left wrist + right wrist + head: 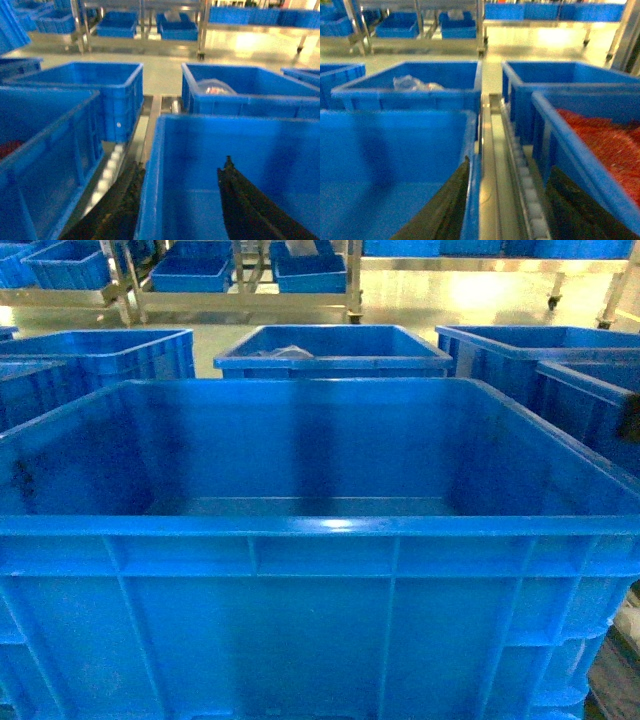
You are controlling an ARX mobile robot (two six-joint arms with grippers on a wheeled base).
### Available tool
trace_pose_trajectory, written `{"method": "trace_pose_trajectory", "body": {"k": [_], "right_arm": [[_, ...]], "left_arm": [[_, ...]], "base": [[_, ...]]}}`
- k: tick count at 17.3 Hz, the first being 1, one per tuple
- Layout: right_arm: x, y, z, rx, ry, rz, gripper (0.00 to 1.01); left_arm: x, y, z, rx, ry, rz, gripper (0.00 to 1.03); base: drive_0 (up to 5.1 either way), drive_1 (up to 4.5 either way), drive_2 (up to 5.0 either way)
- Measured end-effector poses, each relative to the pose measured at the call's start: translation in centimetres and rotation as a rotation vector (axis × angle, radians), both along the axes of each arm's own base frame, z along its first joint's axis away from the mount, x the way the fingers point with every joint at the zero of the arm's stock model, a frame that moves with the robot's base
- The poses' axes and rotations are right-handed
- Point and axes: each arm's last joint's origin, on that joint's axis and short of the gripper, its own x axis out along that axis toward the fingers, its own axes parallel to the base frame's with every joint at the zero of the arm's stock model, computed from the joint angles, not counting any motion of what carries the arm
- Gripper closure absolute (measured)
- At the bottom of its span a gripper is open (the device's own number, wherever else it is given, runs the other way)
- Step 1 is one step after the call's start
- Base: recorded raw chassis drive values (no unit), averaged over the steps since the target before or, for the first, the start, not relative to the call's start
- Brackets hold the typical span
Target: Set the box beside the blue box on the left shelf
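Note:
The box (320,570), a big bright-blue ribbed crate, fills the foreground of the head view and is empty. My left gripper (183,165) is open and straddles its left wall (150,190), with one finger (125,205) outside and the other (240,200) inside. My right gripper (509,167) is open astride the right wall (471,200), with one finger (445,210) inside. The shelf's white roller rails (109,172) (530,205) run along both sides of the box. A neighbouring blue box (45,150) stands close on the left.
Ahead stands a crate holding a clear plastic bag (285,352) (215,89). More blue crates flank it (110,350) (540,355). A crate of red material (605,145) sits tight on the right. Far metal racks with crates (240,280) stand across the floor.

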Motion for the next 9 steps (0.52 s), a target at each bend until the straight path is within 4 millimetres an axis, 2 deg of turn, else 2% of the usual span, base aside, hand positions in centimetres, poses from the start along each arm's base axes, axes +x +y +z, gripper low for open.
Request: {"method": "trace_pose_trajectory", "body": {"k": [1, 3, 5, 7, 9], "right_arm": [[-1.6, -1.3, 0.2, 0.002, -0.035, -0.004, 0.72], [-3.6, -2.6, -1.2, -0.024, 0.025, 0.015, 0.96], [-5.3, -3.9, -1.5, -0.018, -0.018, 0.001, 1.0], [-6.9, -4.5, -2.5, -0.025, 0.031, 0.013, 1.0], [-8.0, -5.1, -1.8, -0.02, -0.003, 0.007, 1.0]], "left_arm": [[-1.5, 0.2, 0.0, -0.001, -0.014, -0.009, 0.75], [-3.6, 0.7, -1.4, 0.002, 0.043, -0.016, 0.99], [-5.4, 1.8, -1.2, 0.001, -0.032, 0.004, 1.01], [-6.9, 1.6, -2.8, 0.001, 0.058, -0.013, 1.01], [-8.0, 1.6, -1.9, 0.001, 0.008, -0.01, 1.01]], "base": [[0.0, 0.0, 0.0], [0.0, 0.0, 0.0], [0.0, 0.0, 0.0], [0.0, 0.0, 0.0], [0.0, 0.0, 0.0]]}}
